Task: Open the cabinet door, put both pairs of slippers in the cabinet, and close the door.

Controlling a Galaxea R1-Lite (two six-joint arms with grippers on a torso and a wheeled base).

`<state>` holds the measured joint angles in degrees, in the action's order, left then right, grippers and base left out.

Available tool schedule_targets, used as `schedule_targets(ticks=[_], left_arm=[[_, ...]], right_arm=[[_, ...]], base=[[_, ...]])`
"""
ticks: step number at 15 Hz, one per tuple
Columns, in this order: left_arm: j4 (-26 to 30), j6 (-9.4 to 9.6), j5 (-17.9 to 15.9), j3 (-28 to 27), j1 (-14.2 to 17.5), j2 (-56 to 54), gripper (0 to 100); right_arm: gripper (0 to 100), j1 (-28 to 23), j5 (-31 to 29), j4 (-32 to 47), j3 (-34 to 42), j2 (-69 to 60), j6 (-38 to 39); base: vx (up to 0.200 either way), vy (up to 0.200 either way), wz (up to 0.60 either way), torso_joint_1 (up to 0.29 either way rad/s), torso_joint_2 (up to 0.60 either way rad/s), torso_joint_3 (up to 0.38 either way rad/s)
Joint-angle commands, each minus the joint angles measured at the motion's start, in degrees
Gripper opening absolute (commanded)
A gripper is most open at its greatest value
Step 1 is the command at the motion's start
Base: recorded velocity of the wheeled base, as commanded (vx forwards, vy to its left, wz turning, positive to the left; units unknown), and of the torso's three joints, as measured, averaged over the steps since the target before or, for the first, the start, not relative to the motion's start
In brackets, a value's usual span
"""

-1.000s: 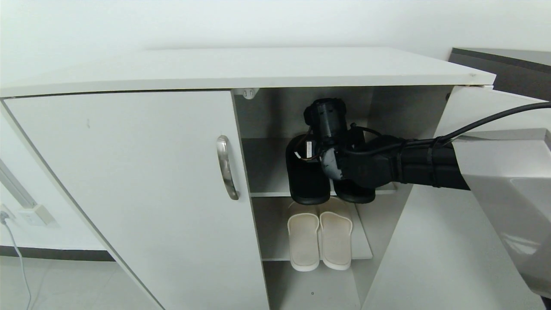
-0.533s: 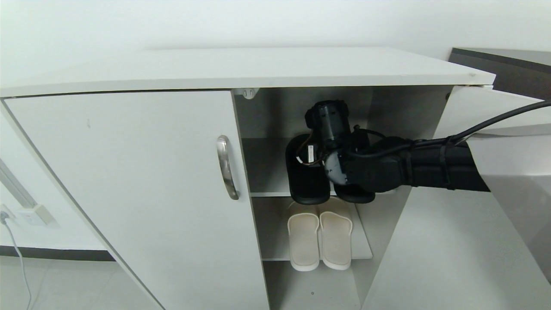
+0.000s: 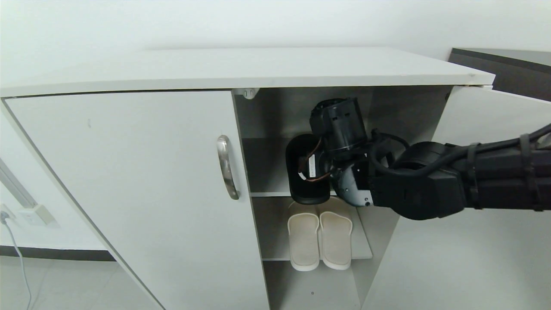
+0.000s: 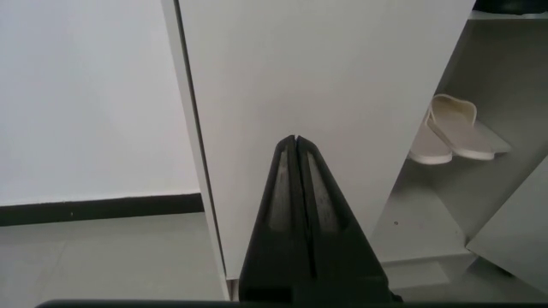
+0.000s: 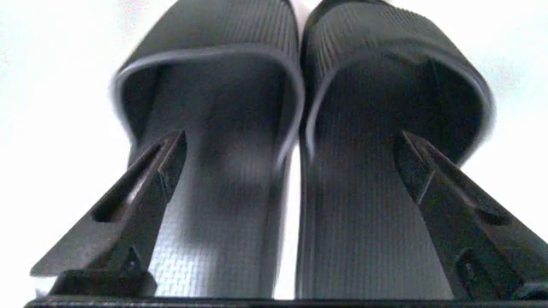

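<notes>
where the right arm (image 3: 413, 185) crosses the cabinet (image 3: 258, 69), it hides half of the black slippers (image 3: 301, 191) on the upper shelf (image 3: 267, 163); white slippers (image 3: 320, 241) lie below. left gripper (image 4: 295, 150) pressed closed, empty, before the closed door (image 4: 325, 77). right gripper (image 5: 291, 145) gapes wide astride the black slippers, gripping nothing.

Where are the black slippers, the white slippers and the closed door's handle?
black slippers (image 3: 306, 191): head view, heel end of the left slipper.
white slippers (image 3: 303, 243): head view, footbed of the left slipper.
handle (image 3: 227, 168): head view, middle of the metal bar.
</notes>
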<state>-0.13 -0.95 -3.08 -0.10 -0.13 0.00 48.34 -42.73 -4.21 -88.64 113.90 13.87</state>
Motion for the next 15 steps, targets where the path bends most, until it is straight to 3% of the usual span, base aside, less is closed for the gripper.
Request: schedule_targets(ticks=[1,3,7,10,11,15], left_arm=[[0.0,-0.02,0.0,0.0,0.0,0.0,0],[0.0,-0.02,0.0,0.0,0.0,0.0,0],[0.0,-0.02,0.0,0.0,0.0,0.0,0],[0.0,0.07,0.0,0.0,0.0,0.0,0],[0.0,0.07,-0.1,0.0,0.0,0.0,0],[0.0,0.07,-0.1,0.0,0.0,0.0,0]], right_arm=[[100,2.5,-0.3,-3.3,7.4,-6.9,0.0],[100,3.6,0.0,-6.5,12.0,-9.1,0.1],[100,4.9,4.1,-20.8,27.6,-12.5,-0.2],[100,5.0,4.9,-25.3,31.7,-12.1,-0.8],[0,5.5,5.0,-25.4,31.6,-12.1,-0.8],[0,7.0,5.0,-25.5,31.7,-12.2,-0.8]], base=[[0.000,0.000,0.00,0.000,0.00,0.000],[0.000,0.000,0.00,0.000,0.00,0.000],[0.000,0.000,0.00,0.000,0.00,0.000],[0.000,0.000,0.00,0.000,0.00,0.000],[0.000,0.000,0.00,0.000,0.00,0.000],[0.000,0.000,0.00,0.000,0.00,0.000]])
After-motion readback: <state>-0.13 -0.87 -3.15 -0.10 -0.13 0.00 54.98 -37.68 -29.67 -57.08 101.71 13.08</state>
